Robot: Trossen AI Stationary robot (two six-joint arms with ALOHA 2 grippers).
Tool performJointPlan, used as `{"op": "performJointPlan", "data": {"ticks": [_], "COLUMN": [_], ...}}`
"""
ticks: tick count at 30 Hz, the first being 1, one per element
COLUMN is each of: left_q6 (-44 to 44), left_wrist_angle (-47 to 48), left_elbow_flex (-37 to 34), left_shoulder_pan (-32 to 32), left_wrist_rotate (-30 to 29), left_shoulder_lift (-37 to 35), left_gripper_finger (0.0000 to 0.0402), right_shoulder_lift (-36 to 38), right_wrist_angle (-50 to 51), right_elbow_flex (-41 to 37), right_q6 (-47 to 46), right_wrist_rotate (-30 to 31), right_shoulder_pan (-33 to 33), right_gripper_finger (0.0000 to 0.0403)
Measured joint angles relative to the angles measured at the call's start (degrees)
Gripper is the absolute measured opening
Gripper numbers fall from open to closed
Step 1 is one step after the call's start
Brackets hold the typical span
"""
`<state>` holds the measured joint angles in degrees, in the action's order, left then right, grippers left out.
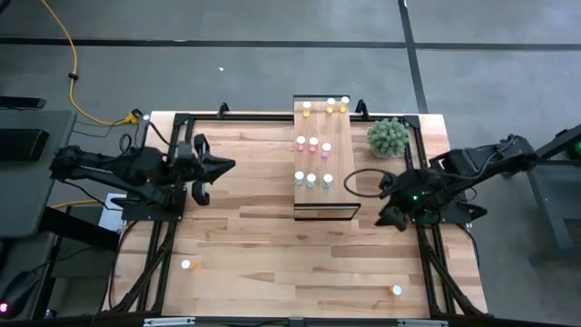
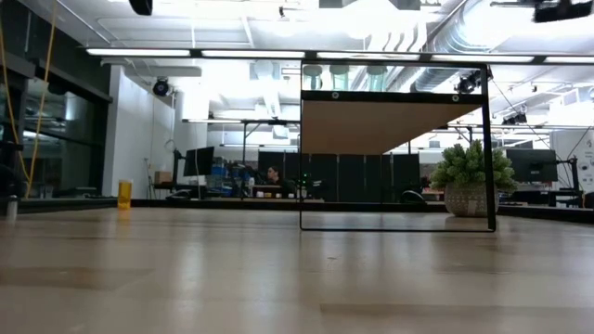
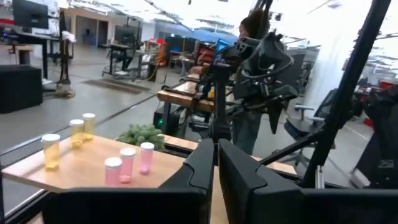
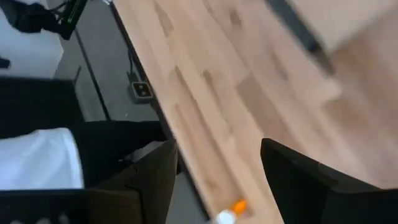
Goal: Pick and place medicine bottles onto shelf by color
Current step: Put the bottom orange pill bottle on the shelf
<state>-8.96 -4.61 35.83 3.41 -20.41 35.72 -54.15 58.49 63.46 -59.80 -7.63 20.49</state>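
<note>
Shelf (image 1: 324, 163), table centre: nine medicine bottles (image 1: 312, 143) grouped by colour. Three bottles left at 7 (image 1: 187, 265), 5 and 10 o'clock (image 1: 397, 291). Left gripper (image 1: 203, 178) closed, empty; right gripper (image 1: 394, 218) part open, empty.

A small potted plant (image 1: 388, 137) with bushy green foliage stood on the plank worktop (image 1: 254, 236) near its far right corner. A yellow cable (image 1: 74, 82) trailed across the grey floor beyond the far left corner. In the low view, a person (image 2: 273, 176) sat among desks and monitors far behind.
</note>
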Motion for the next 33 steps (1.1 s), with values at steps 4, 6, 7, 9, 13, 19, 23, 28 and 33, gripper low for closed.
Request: {"op": "performJointPlan", "data": {"ticks": [4,6,7,9,13,19,23,28,33], "left_q6": [0.6,0.4,0.0,-0.9,-1.4,-1.8,-2.0,-2.0,-2.0], "left_wrist_angle": [-4.7,-6.7,-7.2,-7.4,-6.9,-6.9,-6.9,-6.9,-6.9], "left_elbow_flex": [-4.7,-6.3,-7.0,-7.8,-8.0,-8.0,-8.0,-8.0,-8.0], "left_shoulder_pan": [-0.1,-0.1,-0.1,-0.1,-0.1,-0.1,-0.1,-0.1,-0.1], "left_wrist_rotate": [2.5,4.0,4.7,6.1,7.9,9.2,9.3,8.7,8.0], "left_shoulder_lift": [-1.4,-2.2,-2.7,-3.5,-3.9,-3.9,-3.9,-3.9,-3.9], "left_gripper_finger": [0.0006,0.0003,0.0003,0.0001,0.0,0.0,0.0,0.0,0.0], "right_shoulder_lift": [-1.2,-3.1,-4.3,-7.6,-14.5,-23.6,-27.8,-31.5,-33.5], "right_wrist_angle": [0.4,0.4,0.4,0.4,-0.1,-1.0,-1.7,-3.2,-6.4], "right_elbow_flex": [0.0,0.0,0.0,0.0,0.0,0.0,0.0,-0.1,-0.1], "right_q6": [-14.8,-21.4,-24.4,-30.1,-43.1,-58.0,-64.0,-64.3,-64.8], "right_wrist_rotate": [2.2,3.2,3.1,2.9,2.3,-1.3,-1.5,-1.5,-1.6], "right_shoulder_pan": [6.6,10.8,12.8,16.8,23.4,31.6,35.2,35.9,35.8], "right_gripper_finger": [0.0224,0.0224,0.0224,0.0223,0.0223,0.0223,0.0223,0.0223,0.0223]}}
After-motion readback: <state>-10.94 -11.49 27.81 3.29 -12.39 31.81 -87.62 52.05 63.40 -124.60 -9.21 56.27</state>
